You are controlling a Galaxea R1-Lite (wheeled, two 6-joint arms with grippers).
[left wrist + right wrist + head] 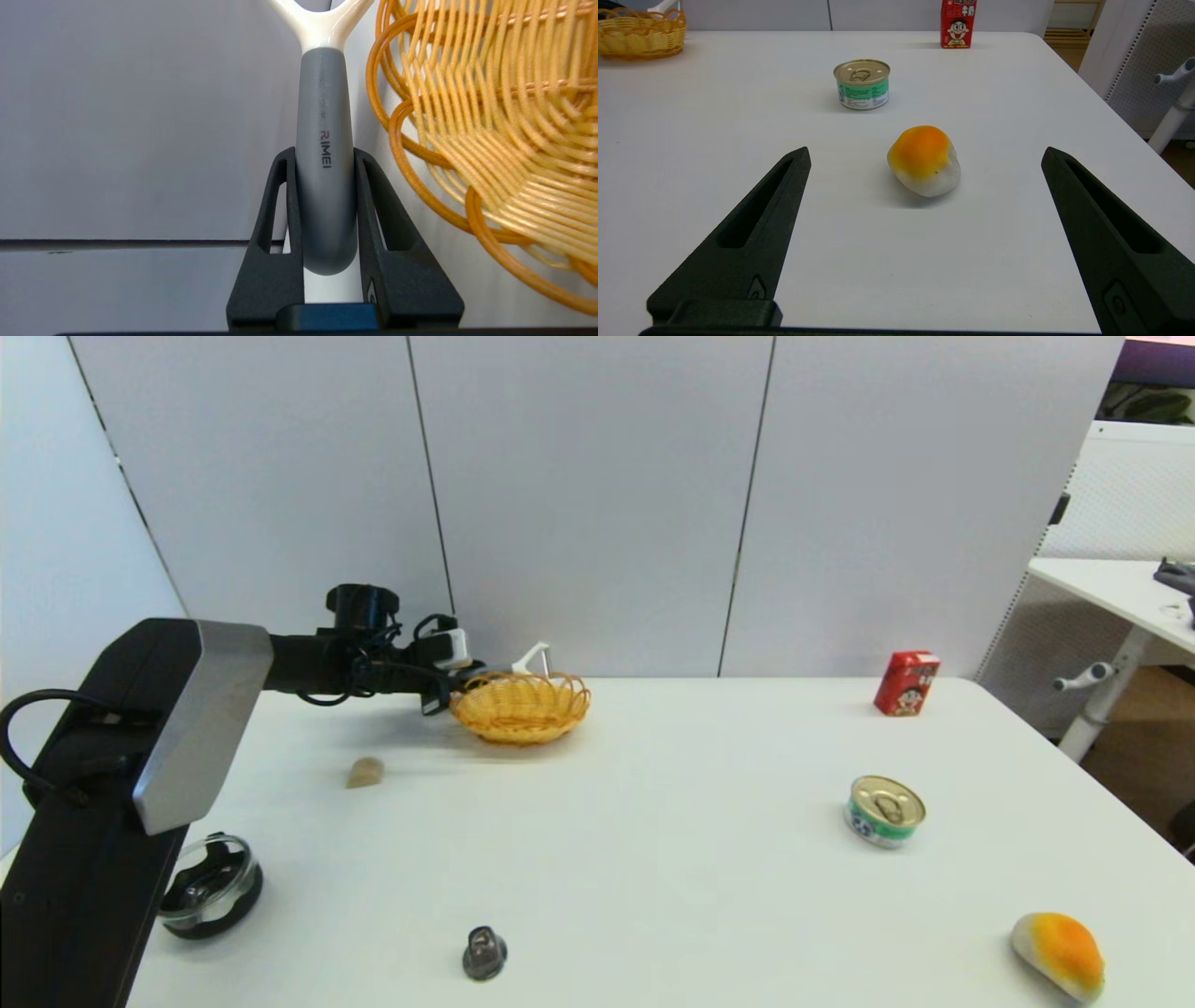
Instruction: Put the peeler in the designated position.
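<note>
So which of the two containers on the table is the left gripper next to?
The wicker basket, beside the left gripper holding the peeler; the glass bowl sits far nearer the robot.

One peeler [324,154], one wicker basket [520,707], one glass bowl [207,887], one tin can [883,811], one red carton [906,683], one orange-and-white bun [1059,954], one small tan piece [364,772], one dark small object [484,953].

Even, bright light falls from above me, leaving soft shadows beneath the basket [520,707] and can [884,811], while wicker close to my left wrist blurs slightly.
</note>
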